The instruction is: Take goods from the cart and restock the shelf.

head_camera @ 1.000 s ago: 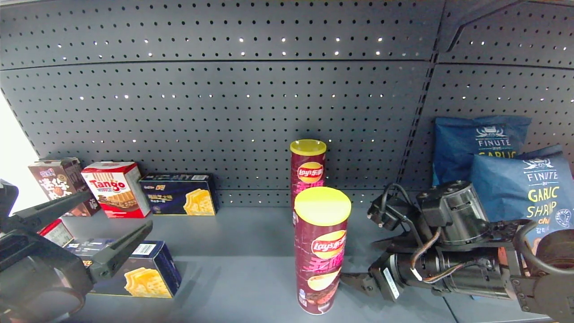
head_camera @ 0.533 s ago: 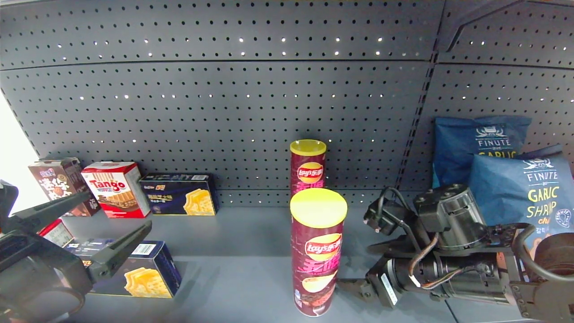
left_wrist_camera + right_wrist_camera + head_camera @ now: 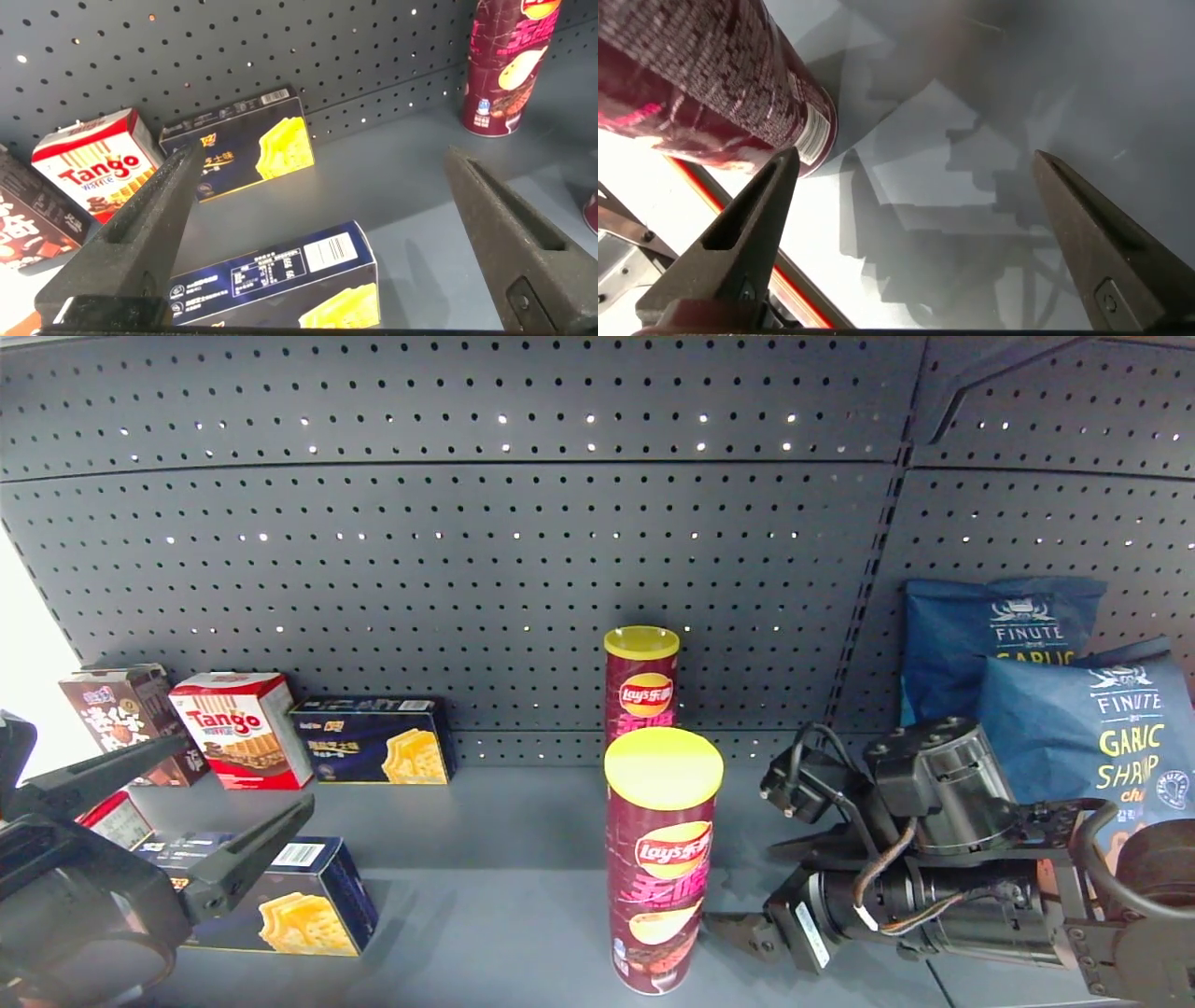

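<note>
Front chip can (image 3: 663, 859) standing upright near the shelf's (image 3: 523, 821) front edge, second can (image 3: 640, 681) behind it; your right gripper (image 3: 915, 159) sitting spread wide just beside it, gripping nothing; your left gripper (image 3: 322, 154) hovering spread above a blue box (image 3: 308, 910)

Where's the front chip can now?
Head view: front chip can stands upright on the shelf, before the rear can, just left of the right gripper.
</note>
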Robot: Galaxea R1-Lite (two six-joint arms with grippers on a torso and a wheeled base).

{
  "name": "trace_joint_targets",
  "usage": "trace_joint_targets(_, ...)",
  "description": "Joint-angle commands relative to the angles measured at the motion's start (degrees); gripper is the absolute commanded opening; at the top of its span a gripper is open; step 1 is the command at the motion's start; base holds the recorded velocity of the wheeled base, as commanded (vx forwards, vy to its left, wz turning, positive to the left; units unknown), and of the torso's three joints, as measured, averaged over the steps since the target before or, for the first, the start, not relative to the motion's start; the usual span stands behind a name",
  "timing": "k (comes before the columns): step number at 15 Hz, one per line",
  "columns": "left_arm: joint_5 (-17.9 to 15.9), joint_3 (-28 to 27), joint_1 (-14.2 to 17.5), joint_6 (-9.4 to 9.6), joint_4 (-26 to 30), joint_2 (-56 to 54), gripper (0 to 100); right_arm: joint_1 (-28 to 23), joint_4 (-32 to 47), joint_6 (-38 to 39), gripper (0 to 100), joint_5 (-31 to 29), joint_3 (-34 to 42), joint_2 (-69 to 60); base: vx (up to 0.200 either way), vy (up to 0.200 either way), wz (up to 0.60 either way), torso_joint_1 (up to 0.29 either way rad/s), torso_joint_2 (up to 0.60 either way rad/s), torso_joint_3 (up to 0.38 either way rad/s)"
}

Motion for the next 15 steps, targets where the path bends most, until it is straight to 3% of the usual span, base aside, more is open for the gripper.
trace_joint_targets(1, -0.01, 0.0, -0.01, -0.01, -0.03, 0.03, 100, -0.01, -0.03, -0.02, 100, 0.02, -0.37, 0.32, 0.0, 0.0, 0.0, 0.0, 0.0, 0.0)
trace_joint_targets(15, -0.01, 0.44, 0.08, -0.01, -0.03, -0.06, 100, 0.96, -0.73, -0.02, 100, 0.02, -0.29, 1.38, 0.0, 0.0, 0.0, 0.0, 0.0, 0.0)
